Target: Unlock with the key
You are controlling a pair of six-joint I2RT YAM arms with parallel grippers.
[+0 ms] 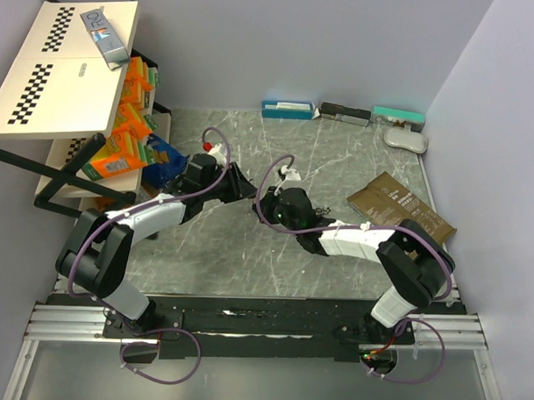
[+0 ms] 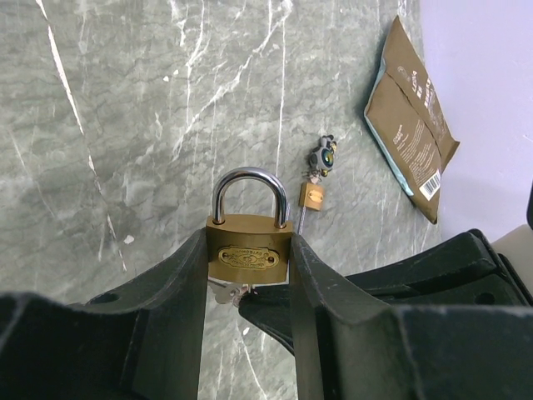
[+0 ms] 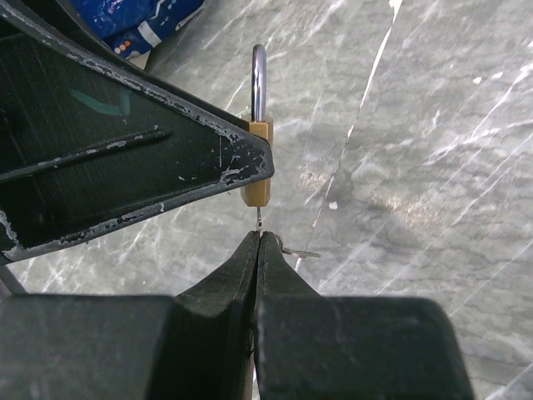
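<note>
Between fingers [image 2: 166, 308]: brass padlock [image 2: 249, 250], seemingly shut.

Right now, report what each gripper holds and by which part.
Left gripper clamps the brass padlock by the two sides of its body, shackle free. Right gripper is shut on the key at its head end, just below the padlock.

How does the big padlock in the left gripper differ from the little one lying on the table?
The large padlock is clamped between the fingers of the left gripper; the small padlock lies loose on the table. The large padlock is clearly bigger than the small one. The large padlock has a key at its base, pinched by the right gripper; the small one's keyhole is too small to make out. Both are brass-coloured.
</note>
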